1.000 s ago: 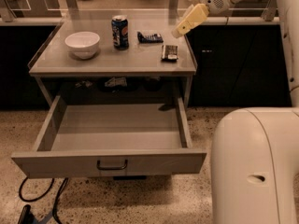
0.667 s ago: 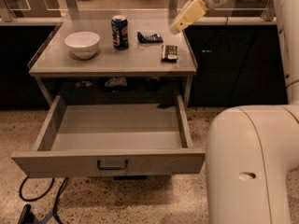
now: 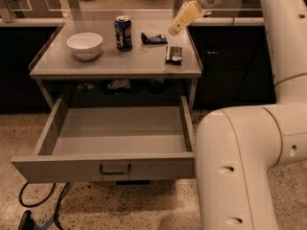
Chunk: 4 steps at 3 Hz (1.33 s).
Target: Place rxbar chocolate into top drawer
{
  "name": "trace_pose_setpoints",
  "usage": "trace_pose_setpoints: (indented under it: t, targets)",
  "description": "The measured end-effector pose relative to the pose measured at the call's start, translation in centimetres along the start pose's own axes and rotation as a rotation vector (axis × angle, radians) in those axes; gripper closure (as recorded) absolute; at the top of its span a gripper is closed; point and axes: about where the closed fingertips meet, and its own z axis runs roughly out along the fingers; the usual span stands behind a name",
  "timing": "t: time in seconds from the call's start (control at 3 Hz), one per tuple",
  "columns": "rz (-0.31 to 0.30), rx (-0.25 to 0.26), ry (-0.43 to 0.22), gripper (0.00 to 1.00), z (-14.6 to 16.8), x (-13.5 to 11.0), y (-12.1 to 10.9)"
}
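Observation:
The rxbar chocolate (image 3: 173, 54), a small dark bar with pale print, lies flat near the right edge of the grey table top (image 3: 115, 63). My gripper (image 3: 175, 27) hangs in the air just above and behind the bar, pointing down-left, apart from it and holding nothing that I can see. The top drawer (image 3: 115, 164) is pulled wide open below the table. Its inside is bare and its dark curved handle (image 3: 115, 169) is at the middle of the front panel.
A blue soda can (image 3: 123, 32), a dark blue snack packet (image 3: 154, 38) and a white bowl (image 3: 85, 45) stand on the table. My bulky white arm (image 3: 240, 166) fills the lower right, next to the drawer's right side. Cables (image 3: 43, 205) lie on the floor at the lower left.
My gripper has moved a little to the left, closer above the rxbar chocolate. The arm's lower body has shifted left in the foreground. The table objects and drawer have not moved.

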Motion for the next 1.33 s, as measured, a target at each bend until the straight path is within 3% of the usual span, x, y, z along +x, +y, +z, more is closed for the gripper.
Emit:
trace_pose_setpoints:
  t: [0.33, 0.67, 1.0, 1.33]
  targets:
    - [0.035, -0.071, -0.019, 0.00, 2.2, 2.3, 1.2]
    - [0.107, -0.216, -0.051, 0.00, 5.8, 4.9, 4.2]
    - [0.107, -0.216, -0.051, 0.00, 5.8, 4.9, 4.2]
    - [0.166, -0.158, 0.006, 0.00, 6.5, 5.4, 2.8]
